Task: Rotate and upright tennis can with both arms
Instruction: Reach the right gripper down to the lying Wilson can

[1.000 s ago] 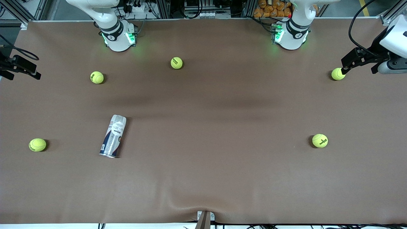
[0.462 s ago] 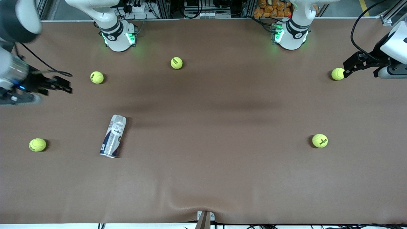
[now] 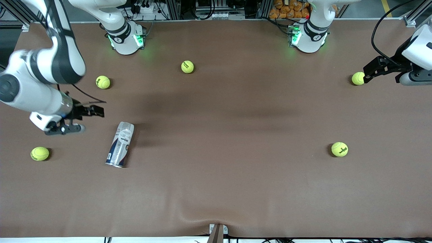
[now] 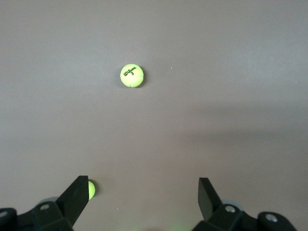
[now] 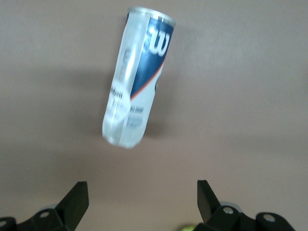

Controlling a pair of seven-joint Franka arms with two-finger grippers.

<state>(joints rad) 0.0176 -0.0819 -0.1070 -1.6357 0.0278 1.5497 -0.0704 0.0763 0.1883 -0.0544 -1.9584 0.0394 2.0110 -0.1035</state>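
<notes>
The tennis can (image 3: 120, 144) lies on its side on the brown table, toward the right arm's end, silver rim toward the front camera. It also shows in the right wrist view (image 5: 136, 79), with its "W" label visible. My right gripper (image 3: 98, 111) is open and empty, in the air beside the can's closed end; the can lies ahead of its fingers (image 5: 77, 199). My left gripper (image 3: 368, 71) is open and empty at the left arm's end of the table, high above the table and a tennis ball (image 3: 358, 78), which shows by one finger in the left wrist view (image 4: 90, 189).
Several tennis balls lie scattered: one (image 3: 39, 153) near the table's edge at the right arm's end, one (image 3: 103, 82) and one (image 3: 187, 66) nearer the bases, one (image 3: 339, 149) toward the left arm's end, also in the left wrist view (image 4: 132, 75).
My right arm has swung in from the table's edge toward the can, its gripper now close to the can's closed end. My left gripper has barely shifted. The can has not moved.
</notes>
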